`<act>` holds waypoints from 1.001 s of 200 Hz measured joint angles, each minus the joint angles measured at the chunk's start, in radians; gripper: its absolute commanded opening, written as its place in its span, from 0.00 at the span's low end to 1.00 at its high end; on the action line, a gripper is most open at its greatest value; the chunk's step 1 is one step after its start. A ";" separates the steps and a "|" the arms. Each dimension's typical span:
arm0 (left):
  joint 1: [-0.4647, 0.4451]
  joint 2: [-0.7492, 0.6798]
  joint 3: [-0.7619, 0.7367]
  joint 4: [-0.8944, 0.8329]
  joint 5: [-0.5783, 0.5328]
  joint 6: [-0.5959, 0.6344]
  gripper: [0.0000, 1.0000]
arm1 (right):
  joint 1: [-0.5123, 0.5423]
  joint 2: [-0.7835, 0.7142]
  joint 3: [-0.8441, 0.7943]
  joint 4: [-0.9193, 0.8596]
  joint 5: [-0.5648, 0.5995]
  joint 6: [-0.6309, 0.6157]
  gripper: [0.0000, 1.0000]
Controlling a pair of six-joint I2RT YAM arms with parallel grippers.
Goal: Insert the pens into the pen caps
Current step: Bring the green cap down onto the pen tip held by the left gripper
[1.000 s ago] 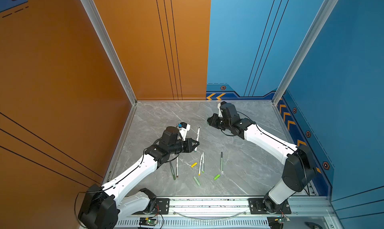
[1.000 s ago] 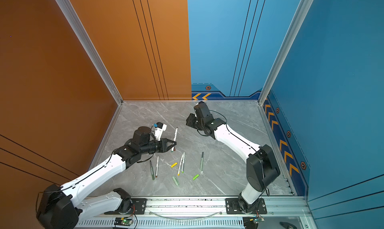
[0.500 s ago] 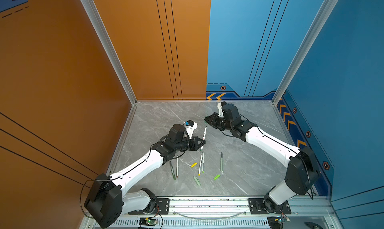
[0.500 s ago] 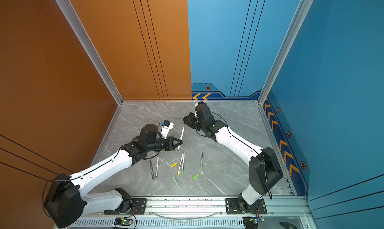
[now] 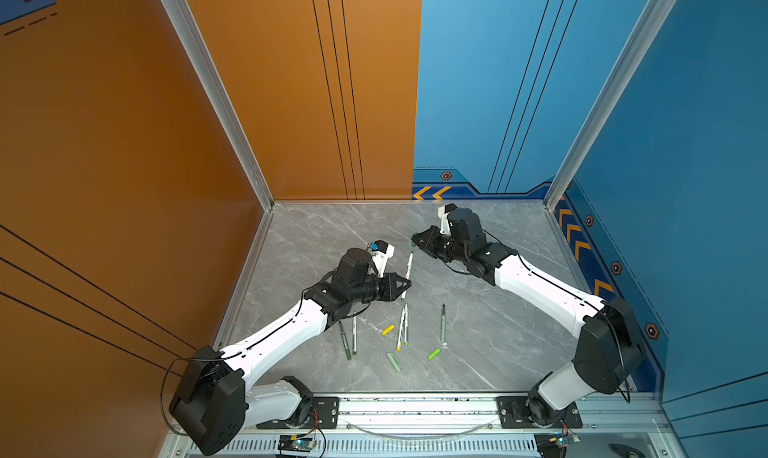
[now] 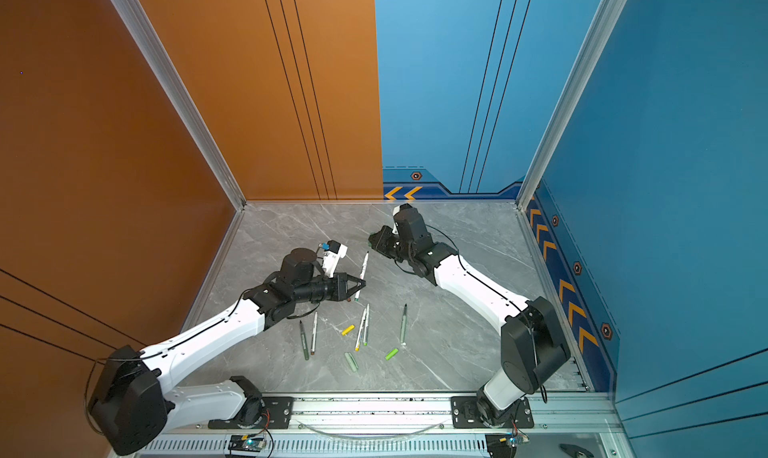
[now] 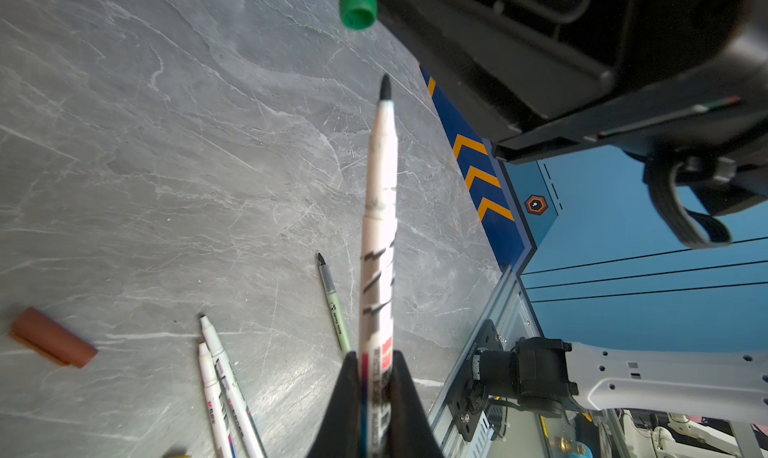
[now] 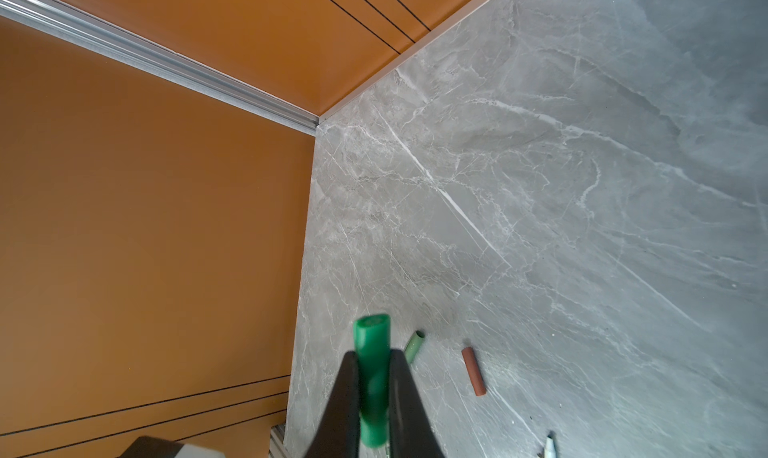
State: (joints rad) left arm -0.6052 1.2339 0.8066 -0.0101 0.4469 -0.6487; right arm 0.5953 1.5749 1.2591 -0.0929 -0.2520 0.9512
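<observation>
My left gripper (image 5: 408, 284) (image 7: 376, 357) is shut on a white pen (image 5: 407, 273) (image 7: 380, 210), held above the table with its dark tip towards the green pen cap (image 7: 356, 2). My right gripper (image 5: 414, 239) (image 8: 372, 354) is shut on that green cap (image 8: 372, 335), whose open end faces the pen tip across a short gap. Several pens lie on the table in both top views: a dark olive one (image 5: 345, 340), a brown-ended one (image 5: 354, 335), two white ones (image 5: 402, 329) and a pale sage one (image 5: 443, 325). Loose caps are yellow (image 5: 387, 330), lime (image 5: 434, 354), pale green (image 5: 394, 361), brown (image 8: 473, 370) and sage (image 8: 414, 345).
The grey marble table (image 5: 498, 343) is boxed in by an orange wall (image 5: 124, 185) on the left and blue walls (image 5: 685, 185) at the back right. A metal rail (image 5: 415, 408) carrying both arm bases runs along the front edge.
My left arm has carried the pen to the right, towards the right gripper. My right gripper has turned slightly with the green cap. Both grips have held.
</observation>
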 measured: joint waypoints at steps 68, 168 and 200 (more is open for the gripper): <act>0.000 0.008 0.003 0.005 -0.001 0.000 0.00 | 0.000 -0.006 0.000 0.000 -0.011 0.000 0.00; 0.000 0.008 0.007 0.013 -0.002 -0.004 0.00 | 0.001 -0.006 0.000 -0.001 -0.011 0.000 0.00; 0.000 0.008 0.007 0.015 -0.010 -0.004 0.00 | 0.002 -0.006 0.000 -0.001 -0.011 0.000 0.00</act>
State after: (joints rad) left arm -0.6052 1.2423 0.8139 0.0048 0.4374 -0.6529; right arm 0.5968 1.5692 1.2591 -0.0937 -0.2626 0.9508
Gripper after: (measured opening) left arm 0.117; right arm 0.119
